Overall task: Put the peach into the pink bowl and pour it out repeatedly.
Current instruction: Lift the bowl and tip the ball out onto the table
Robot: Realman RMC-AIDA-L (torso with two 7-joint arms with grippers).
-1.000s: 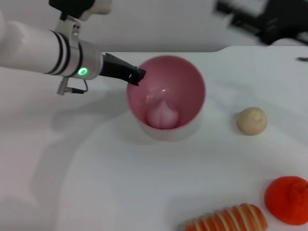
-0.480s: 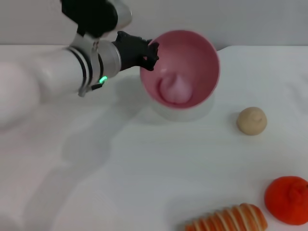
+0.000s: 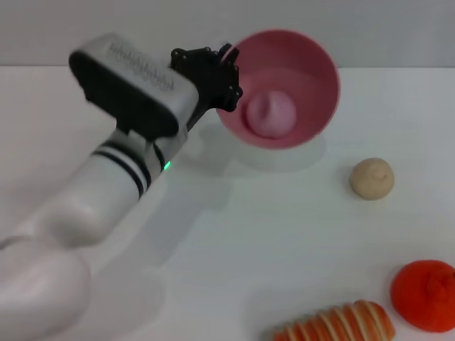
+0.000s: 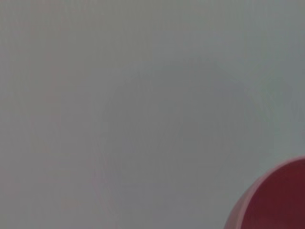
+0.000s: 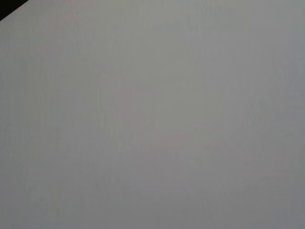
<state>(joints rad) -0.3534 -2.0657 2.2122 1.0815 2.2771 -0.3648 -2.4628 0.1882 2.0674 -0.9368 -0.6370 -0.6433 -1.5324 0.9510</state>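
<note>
The pink bowl [image 3: 298,78] is lifted off the white table and tilted, its mouth facing me. The dusty-pink peach [image 3: 270,114] lies inside it against the lower wall. My left gripper [image 3: 226,78] is shut on the bowl's left rim and holds it in the air at the back of the table. A slice of the bowl's rim shows in the left wrist view [image 4: 271,200]. My right gripper is out of view; its wrist view shows only a plain grey surface.
A beige ball [image 3: 372,178] lies on the white table [image 3: 234,270] to the right of the bowl. An orange-red fruit [image 3: 425,295] and a striped orange-and-white bread-like thing [image 3: 338,325] lie at the front right.
My left arm has lifted the bowl off the table, carried it up and to the right, and tilted it more. The peach has stayed inside.
</note>
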